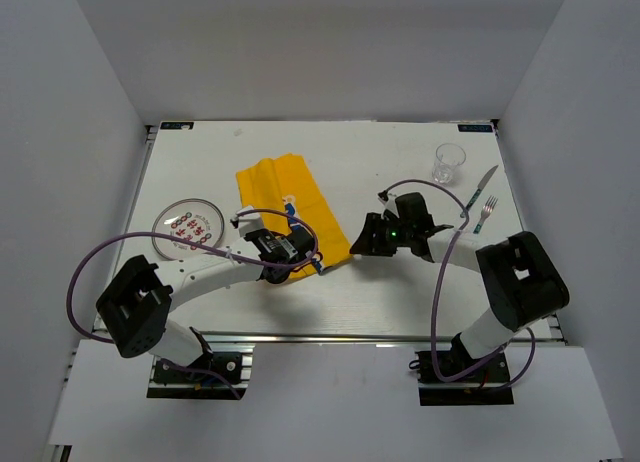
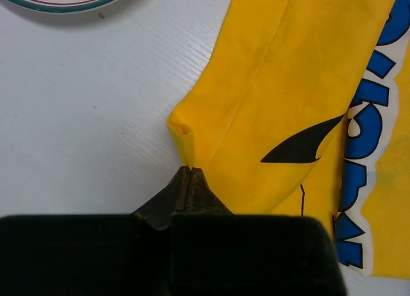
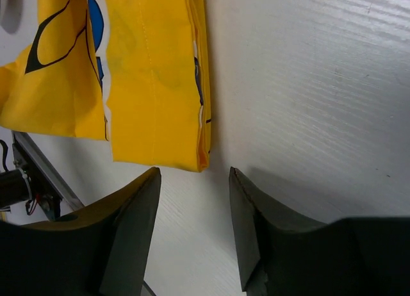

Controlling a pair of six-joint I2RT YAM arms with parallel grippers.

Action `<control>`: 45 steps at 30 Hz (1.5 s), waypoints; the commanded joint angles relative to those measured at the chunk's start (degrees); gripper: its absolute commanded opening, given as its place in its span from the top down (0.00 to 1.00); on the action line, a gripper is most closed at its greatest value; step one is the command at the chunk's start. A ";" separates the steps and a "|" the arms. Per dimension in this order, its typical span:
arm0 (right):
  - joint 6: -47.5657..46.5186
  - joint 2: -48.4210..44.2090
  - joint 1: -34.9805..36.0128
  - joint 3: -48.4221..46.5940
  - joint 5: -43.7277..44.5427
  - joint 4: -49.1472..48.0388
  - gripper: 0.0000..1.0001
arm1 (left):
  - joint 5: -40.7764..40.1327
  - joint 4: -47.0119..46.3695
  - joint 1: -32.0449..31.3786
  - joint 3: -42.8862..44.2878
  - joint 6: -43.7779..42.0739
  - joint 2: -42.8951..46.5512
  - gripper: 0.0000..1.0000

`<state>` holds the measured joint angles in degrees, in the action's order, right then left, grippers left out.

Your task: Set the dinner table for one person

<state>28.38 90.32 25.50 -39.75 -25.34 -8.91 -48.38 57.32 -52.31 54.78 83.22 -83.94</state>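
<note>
Left wrist view showed the left gripper (image 2: pixel 187 171) clamped on a corner of the yellow cloth (image 2: pixel 288 84), probably to spread it; the right gripper (image 3: pixel 192 175), jaws apart, faced another corner (not touching) on the dinner table (image 3: pixel 320 84) beneath both.

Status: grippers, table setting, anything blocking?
Left gripper shut on yellow cloth corner. Right gripper open, just short of the cloth. Dinner table unset: plate left, glass, knife, fork far right. Nothing blocking.
</note>
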 commanded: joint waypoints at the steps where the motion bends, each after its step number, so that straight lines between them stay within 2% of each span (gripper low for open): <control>1: 1.15 0.82 0.96 -0.68 -1.29 -4.89 0.48 | -0.40 -0.63 -0.24 1.29 0.01 0.53 1.00; 12: 2.29 4.25 2.45 -1.91 -0.15 -5.51 0.51 | -0.75 -1.51 -0.24 0.41 -1.13 2.12 1.00; 14: 2.38 4.25 2.63 -1.82 0.20 -5.59 0.56 | -0.84 -1.25 -0.24 0.59 -1.22 1.85 1.00; 15: 2.38 4.33 2.63 -1.83 0.47 -5.60 0.62 | -0.84 -1.33 -0.24 0.59 -1.31 1.85 1.00; 17: 2.29 4.25 2.54 -2.00 0.64 -5.68 0.68 | -0.58 -1.60 -0.24 0.50 -1.39 1.76 1.00; 18: 2.29 4.16 2.54 -2.18 1.08 -5.51 0.77 | -0.57 -1.68 -0.24 0.41 -1.48 1.68 1.00; 20: 2.29 3.81 2.54 -2.35 1.52 -5.25 0.81 | -0.31 -1.77 -0.24 0.32 -1.74 1.59 1.00; 23: 1.59 3.72 2.80 -3.32 2.05 -4.02 1.00 | -0.22 -2.03 -0.24 0.24 -1.66 1.59 1.00; 29: 0.01 1.44 3.33 -4.46 4.42 -1.20 1.00 | 0.04 -2.30 -0.24 0.23 -2.18 1.59 1.00; 30: -0.25 0.91 3.16 -4.64 4.69 -0.42 0.95 | -0.05 -2.21 -0.24 0.50 -2.19 1.59 1.00; 31: -0.52 0.82 3.24 -4.81 4.86 0.03 0.81 | 0.04 -2.13 -0.24 0.59 -2.19 1.41 1.00; 32: -0.95 0.91 3.16 -5.34 5.21 0.38 0.74 | -0.05 -2.12 -0.24 0.59 -2.27 1.33 1.00; 39: -1.14 2.14 3.24 -5.52 4.51 0.73 0.76 | 0.30 -2.65 -0.24 0.50 -2.54 1.50 1.00; 45: -1.14 2.14 3.25 -5.78 4.78 0.91 0.96 | 0.39 -2.65 -0.24 0.23 -2.71 1.76 1.00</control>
<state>28.03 93.03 28.58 -43.72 -20.95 -7.97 -47.66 55.22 -52.31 54.78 80.38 -83.88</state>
